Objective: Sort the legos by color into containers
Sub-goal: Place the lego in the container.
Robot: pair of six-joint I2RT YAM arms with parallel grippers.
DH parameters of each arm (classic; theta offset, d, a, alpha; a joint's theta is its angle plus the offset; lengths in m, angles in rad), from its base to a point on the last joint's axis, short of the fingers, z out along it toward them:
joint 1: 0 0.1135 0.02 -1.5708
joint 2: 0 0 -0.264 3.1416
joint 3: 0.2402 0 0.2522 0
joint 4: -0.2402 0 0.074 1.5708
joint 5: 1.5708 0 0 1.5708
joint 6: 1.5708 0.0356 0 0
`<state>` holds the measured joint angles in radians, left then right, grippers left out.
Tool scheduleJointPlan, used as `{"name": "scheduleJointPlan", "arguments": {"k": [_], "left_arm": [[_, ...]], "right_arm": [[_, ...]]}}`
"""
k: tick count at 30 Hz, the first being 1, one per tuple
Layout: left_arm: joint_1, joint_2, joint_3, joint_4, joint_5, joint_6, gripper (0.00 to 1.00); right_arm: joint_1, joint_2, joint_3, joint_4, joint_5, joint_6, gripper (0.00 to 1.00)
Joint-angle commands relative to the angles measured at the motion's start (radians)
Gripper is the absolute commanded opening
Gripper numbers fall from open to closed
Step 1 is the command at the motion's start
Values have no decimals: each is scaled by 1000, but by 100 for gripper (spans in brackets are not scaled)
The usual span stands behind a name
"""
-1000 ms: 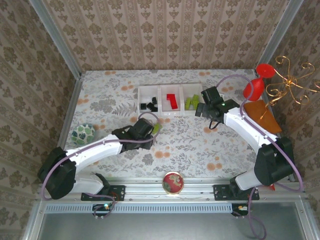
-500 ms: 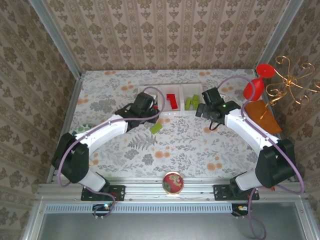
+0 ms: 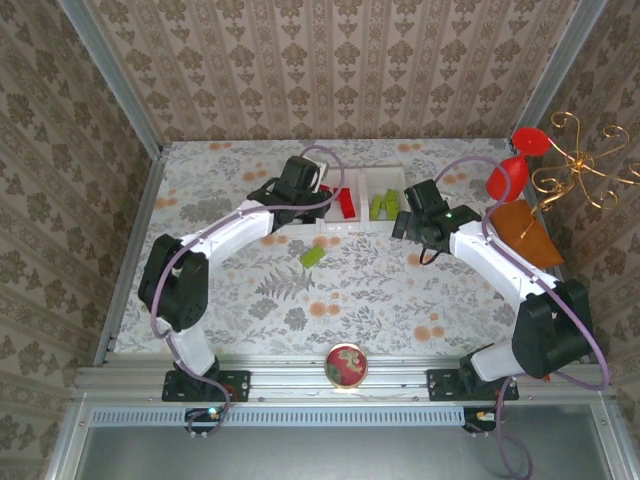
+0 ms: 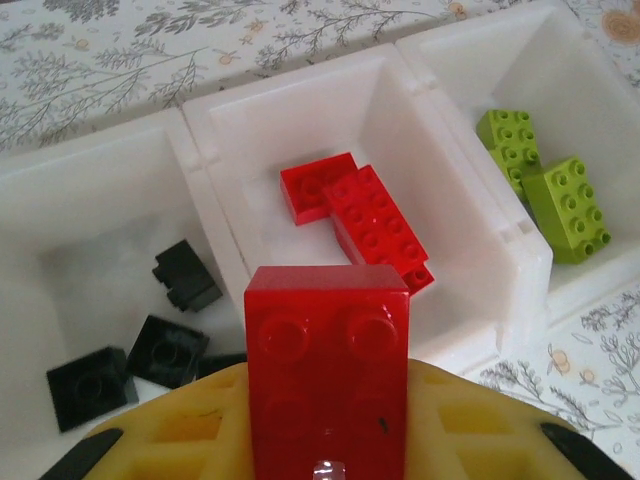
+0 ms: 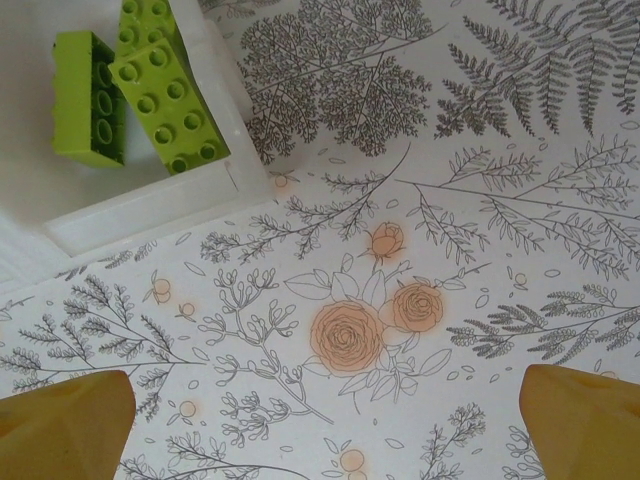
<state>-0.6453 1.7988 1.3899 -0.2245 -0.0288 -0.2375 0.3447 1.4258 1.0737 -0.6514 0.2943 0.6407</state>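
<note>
Left gripper (image 3: 300, 183) was closed narrowly on a red brick (image 4: 327, 370), which stood between its yellow pads (image 4: 180, 440) with the studded face toward the wrist camera. It hung over the tray (image 4: 215, 190), roughly in line with the middle compartment. One second earlier this gripper had been low over the table (image 3: 400, 300), just beside a loose lime-green brick (image 3: 313, 256); half a second earlier it was partway to the tray, and the left arm had since swung out toward the far side. The loose lime-green brick had not shifted and lay on the table near the tray's front edge, apart from both grippers. Right gripper (image 5: 325, 415) had kept almost the same place by the tray's right front corner, its jaws spread wide and holding nothing, with yellow fingertips (image 5: 60, 420) at the two lower corners of the right wrist view. The tray was white, translucent moulded plastic, rectangular, with three oblong compartments, longer front to back than wide. Black bricks (image 4: 170, 350), small and cube-like, lay in the left one. Two red bricks (image 4: 375, 225), lying against each other, were in the middle. Three lime-green bricks (image 4: 565, 205), oblong with two rows of round studs, lay close together in the right. All bricks were smooth, glossy plastic. The table surface carried a matt print of grey ferns and orange flowers.
</note>
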Motion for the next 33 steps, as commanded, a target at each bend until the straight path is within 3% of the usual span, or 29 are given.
{"name": "scheduleJointPlan", "arguments": {"k": [1,11,20,28,33], "left_arm": [[6,45,74,-9,32,40,8],[1,217,243,-74,17,81,11],[-11,277,304,-106,-8,101,18],[-20,274,309,-108,-23,103,37],[-22,257,307,-103,-23,99,44]], "right_arm": [[-4,-26,-12,13,-9,25,100],[-4,-7,-5,13,-21,20,100],[-4,3,-4,24,-29,20,100],[-3,16,-3,24,-34,17,100],[-2,24,-3,24,-34,13,100]]}}
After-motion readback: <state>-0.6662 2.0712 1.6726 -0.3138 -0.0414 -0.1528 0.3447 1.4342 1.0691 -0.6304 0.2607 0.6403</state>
